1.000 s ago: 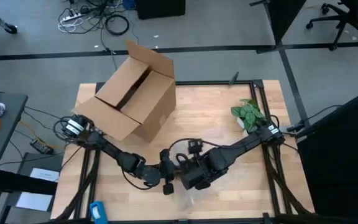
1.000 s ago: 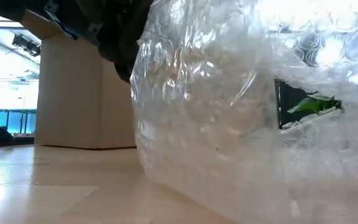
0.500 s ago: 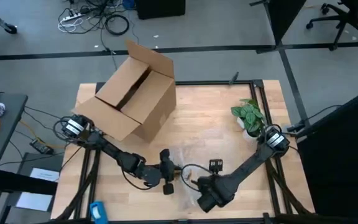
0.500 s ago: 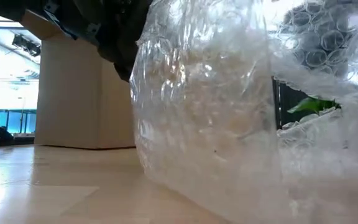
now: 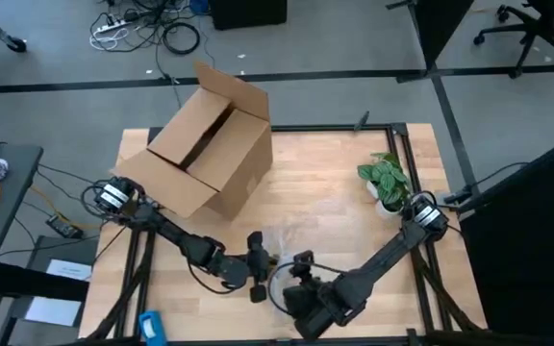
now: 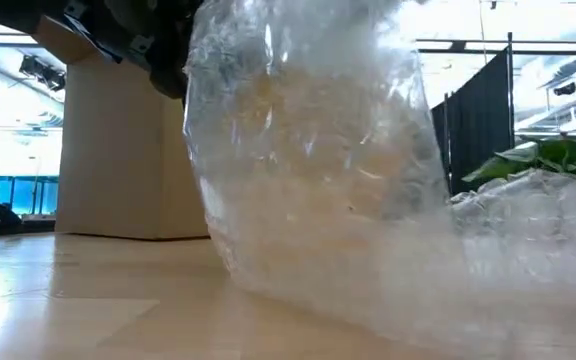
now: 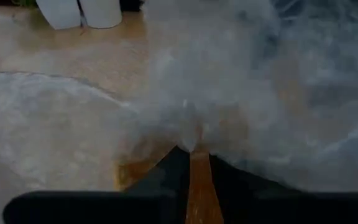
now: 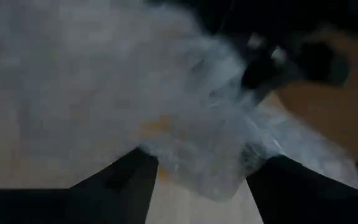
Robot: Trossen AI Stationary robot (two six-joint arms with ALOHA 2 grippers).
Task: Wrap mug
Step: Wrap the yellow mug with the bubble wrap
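Both arms are dark, nearly black, made of slim links with thicker round joints. Near each base sits a pale silver ring with dark marks. Thin black cables loop beside the wrists.

- A light wooden slatted table [image 5: 325, 183] with a dark metal frame
- An open brown cardboard box [image 5: 208, 154] at its far left
- A small green potted plant [image 5: 385, 179] at the right edge
- A crinkly clear bubble-wrap sheet [image 5: 301, 242] near the front

obstacles: cardboard box [image 5: 210, 149] far-left, plant [image 5: 385, 180] far-right | free: bare table [image 5: 325, 173] between
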